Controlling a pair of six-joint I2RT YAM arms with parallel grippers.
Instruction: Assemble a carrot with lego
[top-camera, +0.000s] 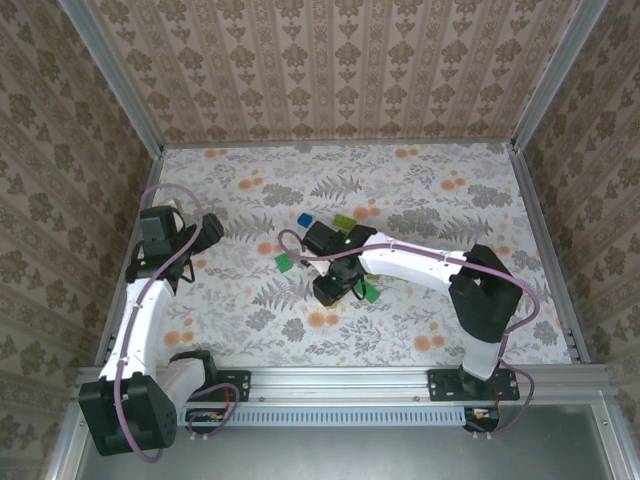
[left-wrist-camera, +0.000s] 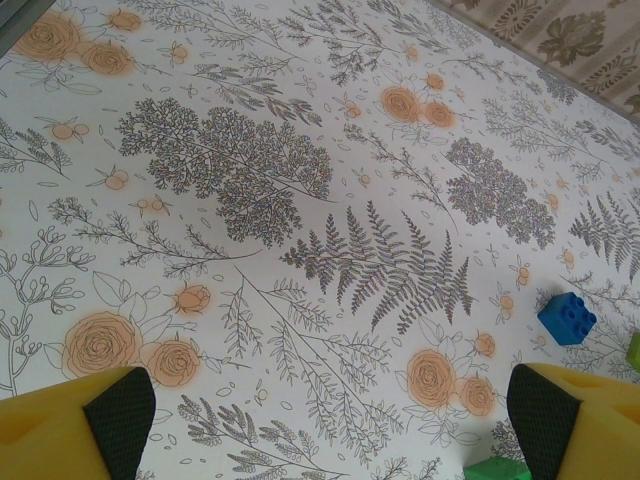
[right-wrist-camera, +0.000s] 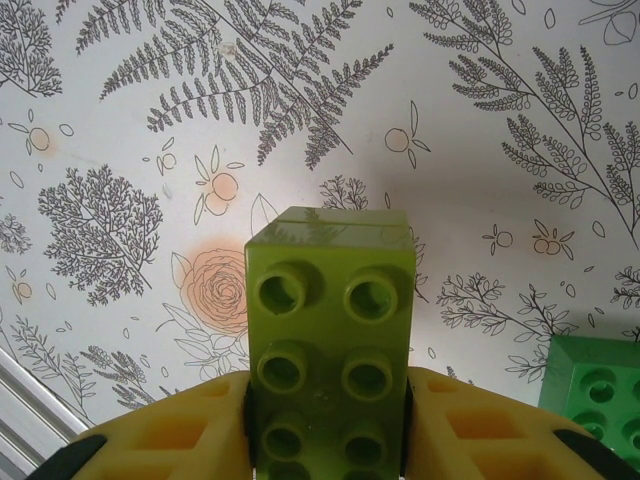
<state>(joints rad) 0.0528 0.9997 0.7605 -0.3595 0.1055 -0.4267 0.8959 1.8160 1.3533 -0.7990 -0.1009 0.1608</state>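
**Inspector:** Right gripper (right-wrist-camera: 328, 440), state of the jaws?

**Assistant:** Narrow, clamped on a light green brick (right-wrist-camera: 330, 330). The two yellow fingers (right-wrist-camera: 170, 440) press on its long sides. The brick stands out ahead of the fingertips.

**Inspector:** Condition of that brick?

**Assistant:** Olive-light green, glossy, two studs across. Its studded face is turned to the wrist camera, and its far end throws a shadow on the flowered table (right-wrist-camera: 120, 120). Whether it is off the table, I cannot tell.

**Inspector:** Anything beside those jaws?

**Assistant:** A dark green brick (right-wrist-camera: 600, 400) lies just to the right of the right finger, studs up, apart from the held one.

**Inspector:** Left gripper (left-wrist-camera: 330, 425)?

**Assistant:** Jaws wide apart, nothing between them but table. The black pads (left-wrist-camera: 118, 425) touch nothing.

**Inspector:** Bricks around it?

**Assistant:** A blue brick (left-wrist-camera: 567, 318) lies ahead of the right-hand finger, well apart. The edge of a second green brick (left-wrist-camera: 497, 469) sits just inside that same finger.

**Inspector:** From above?

**Assistant:** The left gripper (top-camera: 208, 232) is well apart from the right gripper (top-camera: 335, 288), and the loose bricks lie around the right one.
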